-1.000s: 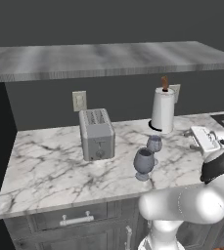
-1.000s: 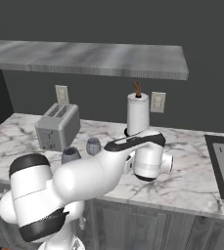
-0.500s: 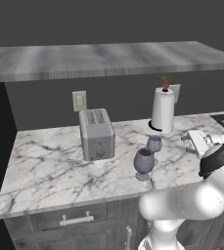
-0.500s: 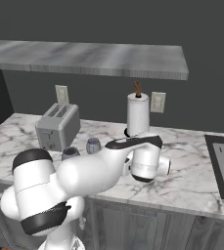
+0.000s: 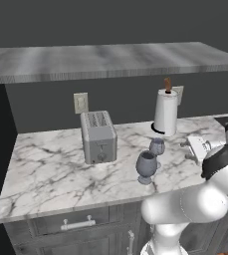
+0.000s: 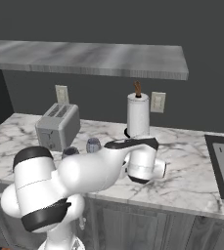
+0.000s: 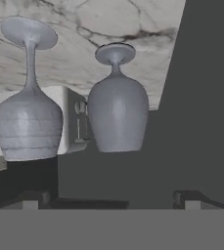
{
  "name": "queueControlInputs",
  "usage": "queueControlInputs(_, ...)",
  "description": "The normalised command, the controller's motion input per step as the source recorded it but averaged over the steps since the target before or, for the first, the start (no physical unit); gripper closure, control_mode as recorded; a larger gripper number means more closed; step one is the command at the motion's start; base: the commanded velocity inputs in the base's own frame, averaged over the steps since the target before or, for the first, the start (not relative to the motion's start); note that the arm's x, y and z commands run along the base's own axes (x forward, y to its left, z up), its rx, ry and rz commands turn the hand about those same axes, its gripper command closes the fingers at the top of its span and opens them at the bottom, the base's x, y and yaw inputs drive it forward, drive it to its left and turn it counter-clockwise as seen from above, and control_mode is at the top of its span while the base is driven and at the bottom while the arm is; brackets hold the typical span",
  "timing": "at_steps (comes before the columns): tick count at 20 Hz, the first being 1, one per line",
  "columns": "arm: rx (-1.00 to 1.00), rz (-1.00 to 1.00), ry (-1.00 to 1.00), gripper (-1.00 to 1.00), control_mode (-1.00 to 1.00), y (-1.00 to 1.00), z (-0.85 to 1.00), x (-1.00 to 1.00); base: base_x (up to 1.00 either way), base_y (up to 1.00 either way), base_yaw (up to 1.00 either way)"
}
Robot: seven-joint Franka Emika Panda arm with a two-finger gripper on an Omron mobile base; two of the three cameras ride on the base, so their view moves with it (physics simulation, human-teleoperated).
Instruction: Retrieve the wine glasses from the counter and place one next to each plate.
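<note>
1. The gripper [image 7: 111, 197] is standing wide open and is holding nothing; its two dark fingertips [image 7: 33, 197] are showing at the bottom of the hand view, which is rolled upside down.
2. In the left base view the hand [image 5: 199, 148] is hanging low over the right part of the counter [image 5: 51, 174], near the glasses but apart from them.
3. The nearer wine glass [image 5: 146, 167] is standing upright close to the front edge of the counter.
4. The second wine glass [image 5: 157, 147] is standing upright just behind the first one and a little to the right.
5. The toaster [image 5: 98, 135] is sitting to the left of the glasses.
6. The paper towel roll [image 5: 166, 112] is standing upright by the wall, behind the glasses.
7. The shelf [image 5: 110, 59] is hanging on the wall over the counter.
</note>
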Motion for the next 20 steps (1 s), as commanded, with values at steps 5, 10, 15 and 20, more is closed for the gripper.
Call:
queueControlInputs(5, -0.01, 0.00, 0.02, -1.00, -1.00, 0.18, -0.26, 0.01, 0.00, 0.00, 0.00)
queueControlInputs(10, -0.01, 0.00, 0.02, -1.00, -1.00, 0.14, -0.21, 0.05, 0.00, 0.00, 0.00)
queueControlInputs(15, 0.00, 0.00, 0.05, -1.00, -1.00, 0.01, -0.10, 0.22, 0.00, 0.00, 0.00)
queueControlInputs(20, 0.00, 0.00, 0.08, -1.00, -1.00, 0.07, -0.12, 0.23, 0.00, 0.00, 0.00)
